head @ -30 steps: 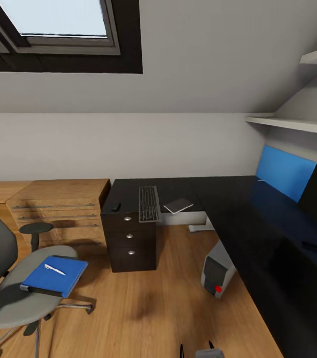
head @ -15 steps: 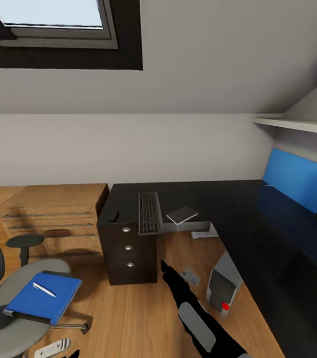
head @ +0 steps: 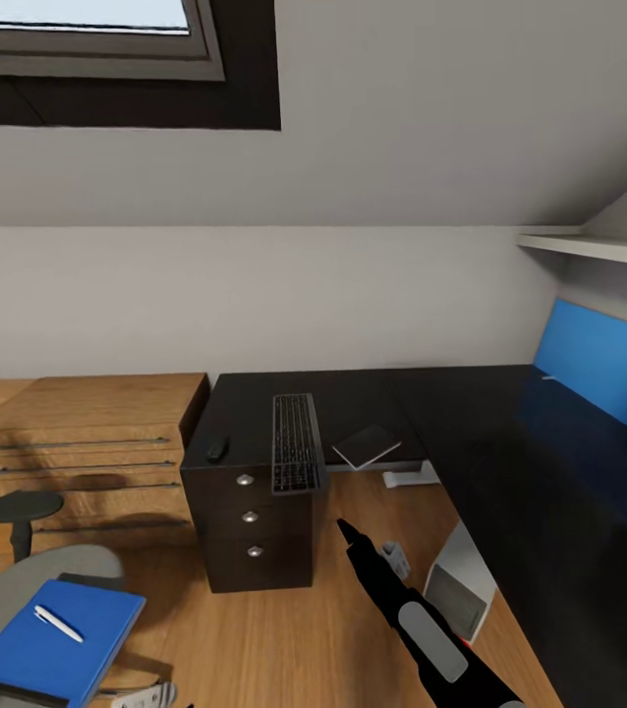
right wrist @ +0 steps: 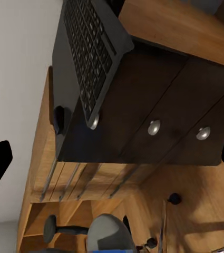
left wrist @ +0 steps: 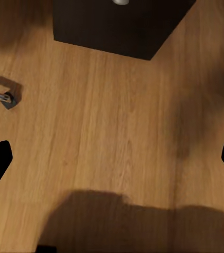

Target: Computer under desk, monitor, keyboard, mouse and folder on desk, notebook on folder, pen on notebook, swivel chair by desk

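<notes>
I had the black counter (head: 471, 423) ahead, its blue back panel (head: 603, 369) at the right. The chair (head: 19, 590) sat low at the left, carrying the folder (head: 53, 639) with the pen (head: 58, 622) lying on it. On the counter's drawer end lay the keyboard (head: 295, 442), overhanging the front edge, the notebook (head: 367, 445) just right of it, the mouse (head: 217, 449) left. My right pincer (head: 348, 531) hung above the floor; open or clenched, I couldn't tell for either pincer.
</notes>
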Robot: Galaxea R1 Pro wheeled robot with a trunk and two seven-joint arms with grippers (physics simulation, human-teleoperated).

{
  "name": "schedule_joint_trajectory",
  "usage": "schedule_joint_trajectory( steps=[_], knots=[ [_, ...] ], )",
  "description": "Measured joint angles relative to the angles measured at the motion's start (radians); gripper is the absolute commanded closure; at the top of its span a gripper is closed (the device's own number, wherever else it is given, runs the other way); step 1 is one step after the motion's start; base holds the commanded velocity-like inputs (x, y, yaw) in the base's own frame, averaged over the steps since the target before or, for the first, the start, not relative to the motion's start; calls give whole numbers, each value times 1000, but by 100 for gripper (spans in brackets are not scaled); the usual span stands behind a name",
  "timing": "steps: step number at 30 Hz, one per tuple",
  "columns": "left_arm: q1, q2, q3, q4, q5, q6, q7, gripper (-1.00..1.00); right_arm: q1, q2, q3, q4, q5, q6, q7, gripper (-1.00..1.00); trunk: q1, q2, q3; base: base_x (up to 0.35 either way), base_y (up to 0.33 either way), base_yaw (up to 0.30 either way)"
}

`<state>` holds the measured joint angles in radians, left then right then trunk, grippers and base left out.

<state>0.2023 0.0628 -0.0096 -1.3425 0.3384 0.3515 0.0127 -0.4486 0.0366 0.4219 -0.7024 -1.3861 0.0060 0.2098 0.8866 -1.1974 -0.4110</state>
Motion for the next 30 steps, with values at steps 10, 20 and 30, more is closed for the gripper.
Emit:
schedule_joint_trajectory(
  steps=[10, 20, 30],
  knots=[
    [0, 1, 1, -58, 6, 2, 4, -100, 1, -7, 10, 5, 38, -22, 7, -100, 27, -49, -22, 10, 0, 0],
    [4, 1, 1, -152, 4, 5, 7, -100, 2, 0, 16, 2, 86, -23, 6, -100, 65, -119, -53, 0, 0, 0],
    [5, 0, 2, -156, 2, 4, 10, -100, 2, 7, 24, 6, 89, -35, 6, -100, 104, -189, -85, 0, 0, 137]
  ],
)
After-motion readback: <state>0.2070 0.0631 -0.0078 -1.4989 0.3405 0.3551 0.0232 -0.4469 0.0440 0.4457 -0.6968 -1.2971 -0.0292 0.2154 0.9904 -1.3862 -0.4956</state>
